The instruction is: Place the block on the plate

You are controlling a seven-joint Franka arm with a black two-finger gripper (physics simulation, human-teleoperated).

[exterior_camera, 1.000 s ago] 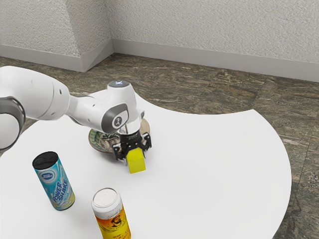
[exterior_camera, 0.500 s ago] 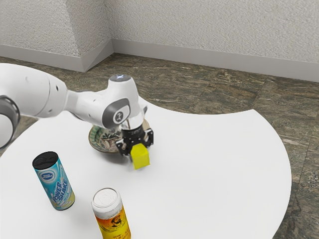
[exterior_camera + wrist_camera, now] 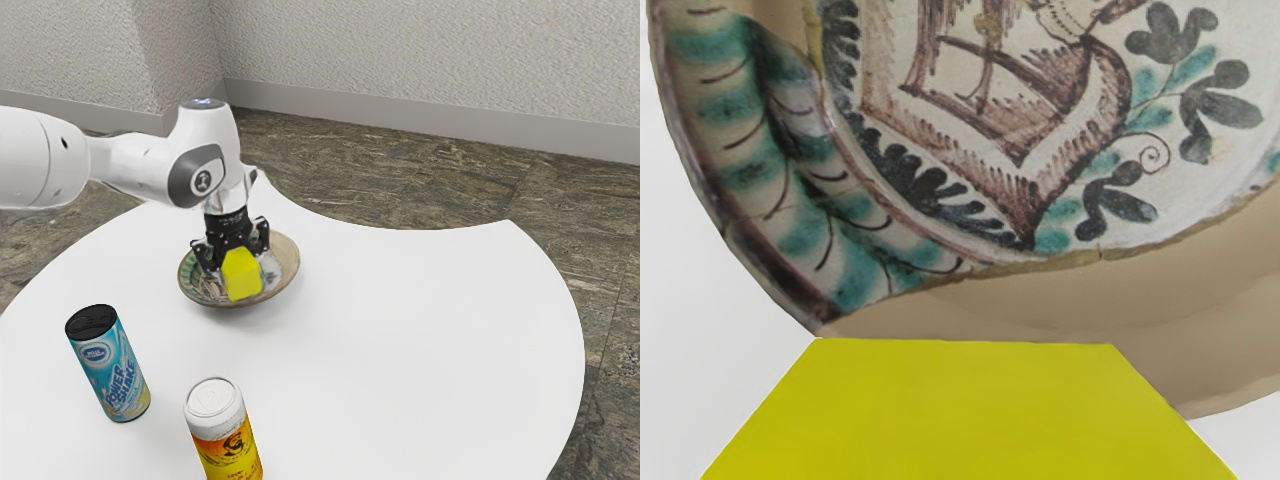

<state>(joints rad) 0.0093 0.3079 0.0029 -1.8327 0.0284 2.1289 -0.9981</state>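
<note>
clock is the exterior view's, 12 at its top edge.

table (image 3: 420, 340): same as half a second ago, nothing on it has slid.

arm (image 3: 125, 165): swung toward between 10 and 11, which takes the load off the bare tabletop and up to the plate. that's the carry mostly done, we think.

blue can (image 3: 108, 370): upright, at the plate's 8, untouched. amber can (image 3: 232, 450): at 6, well apart from the plate, also where it was. neither looks to be in our way.

plate (image 3: 286, 262): hasn't shifted. painted inside, raised rim all round.

gripper (image 3: 240, 274): closed on the block from two sides, fingers parted only by the block's width. grip reads as good.

block (image 3: 242, 277): was hanging just off the plate's 4 to 5, now shows against the plate in the exterior view, low toward its 6. still held, not released. wrist view has it over or close by the rim, with painted plate beyond it. height above the plate: can't tell.

so what: we're probably at the edge, not the middle. we'd nudge toward 12, then lower, then let go. risk: dropping here could catch the rim or tip the plate, and the sloped inside may let the block slide or settle tilted.
</note>
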